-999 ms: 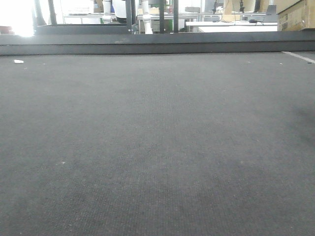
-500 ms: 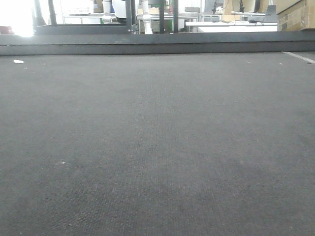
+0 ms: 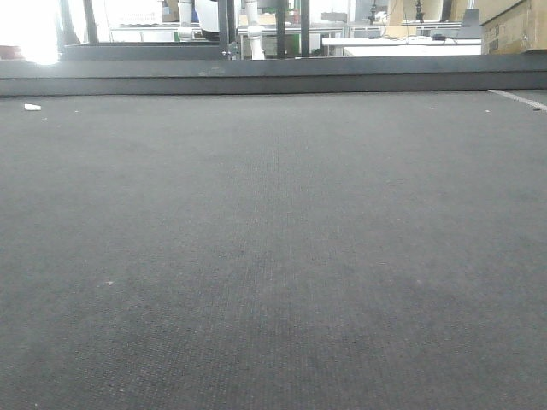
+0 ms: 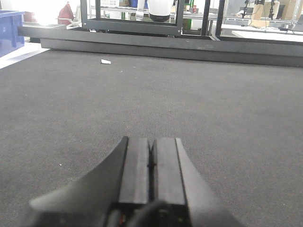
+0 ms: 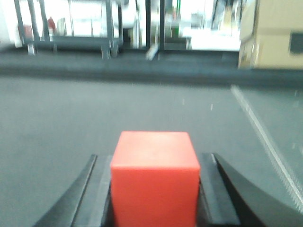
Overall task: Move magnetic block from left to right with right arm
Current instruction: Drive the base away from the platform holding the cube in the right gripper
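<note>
1. Right gripper [image 5: 155,158] is clamped on the magnetic block [image 5: 155,182], a red cube sitting squarely between two dark fingers [image 5: 94,189] that press its sides.
2. Whether the block touches the bench [image 3: 273,256] I cannot tell, as the right wrist view is blurred.
3. Ahead of the block, on the right, a white line [image 5: 265,132] runs along the bench toward its far edge, with a cardboard box [image 5: 274,33] beyond.
4. Left gripper [image 4: 151,142] is closed on nothing, its jaws meeting at a thin seam, low over the dark bench.
5. One small white scrap [image 4: 106,62] lies near the far left corner.
</note>
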